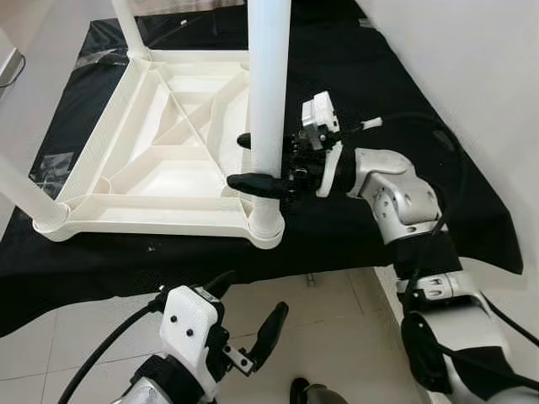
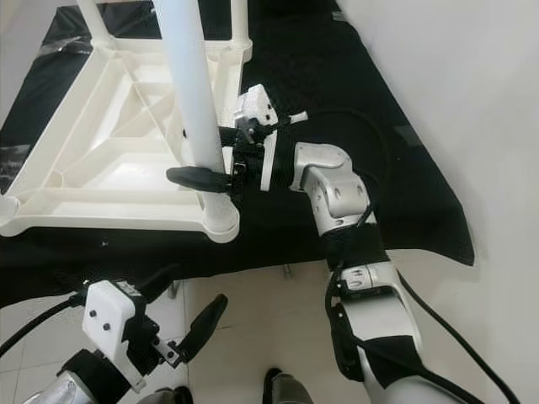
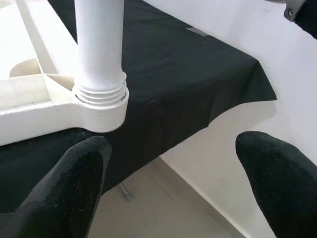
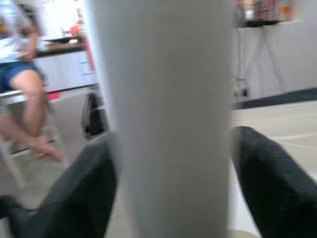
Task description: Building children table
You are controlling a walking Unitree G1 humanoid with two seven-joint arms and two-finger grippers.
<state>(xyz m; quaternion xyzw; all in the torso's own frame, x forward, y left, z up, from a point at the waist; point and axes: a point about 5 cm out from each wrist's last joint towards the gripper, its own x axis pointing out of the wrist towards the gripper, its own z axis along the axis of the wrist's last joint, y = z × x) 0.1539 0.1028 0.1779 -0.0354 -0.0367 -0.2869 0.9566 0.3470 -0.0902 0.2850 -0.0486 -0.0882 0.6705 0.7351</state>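
A white plastic children's table (image 1: pixel 160 160) lies upside down on a black cloth (image 1: pixel 362 84). Its near right leg (image 1: pixel 269 84) stands upright in the corner socket (image 1: pixel 266 225). My right gripper (image 1: pixel 237 160) reaches in from the right and is shut on this leg a little above the socket, one black finger on each side; the right wrist view has the leg (image 4: pixel 168 119) between the fingers (image 4: pixel 84 193). My left gripper (image 1: pixel 253 303) hangs open in front of that corner and apart from it. The left wrist view looks at the socket (image 3: pixel 99 99).
Three more legs stand at the far corners (image 1: pixel 126 25) and the near left corner (image 1: pixel 25 194). A white wall (image 1: pixel 472 84) runs along the right of the cloth. Pale tiled floor (image 1: pixel 337 320) lies in front. A person (image 4: pixel 20 74) sits far off in the right wrist view.
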